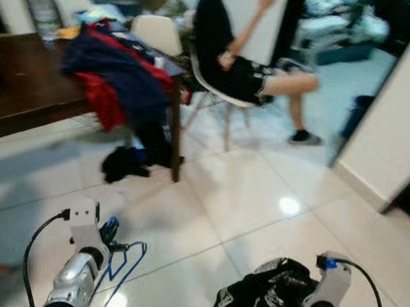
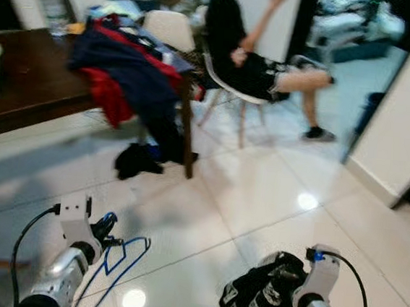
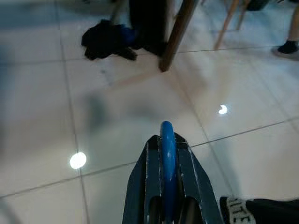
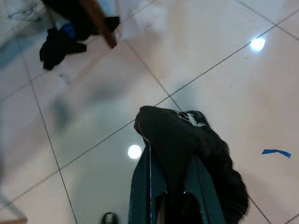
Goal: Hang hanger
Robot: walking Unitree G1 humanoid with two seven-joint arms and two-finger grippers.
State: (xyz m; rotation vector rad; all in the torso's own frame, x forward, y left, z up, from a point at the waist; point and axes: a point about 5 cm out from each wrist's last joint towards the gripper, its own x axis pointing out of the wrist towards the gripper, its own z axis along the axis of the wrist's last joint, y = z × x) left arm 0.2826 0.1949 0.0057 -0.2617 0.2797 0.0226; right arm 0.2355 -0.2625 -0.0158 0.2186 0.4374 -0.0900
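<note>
While the left gripper [image 3: 167, 154] pinches the blue hanger [image 1: 123, 262], hung downward, the right gripper [image 4: 170, 158] clamps a black garment [image 1: 260, 297] alongside.

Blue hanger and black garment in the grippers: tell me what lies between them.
Only bare white tile floor separates the blue hanger in the left gripper from the black garment in the right gripper, per the left eye view.

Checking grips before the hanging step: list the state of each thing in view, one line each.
Left tool: shut on blue hanger.
Blue hanger: held above the floor, hanging down.
Right tool: shut on black garment.
Black garment: bunched, held off the floor.
Clothes pile: heaped on the table edge, spilling over.
Dark cloth: crumpled on the floor by the table leg.
Person: seated on a white chair.
</note>
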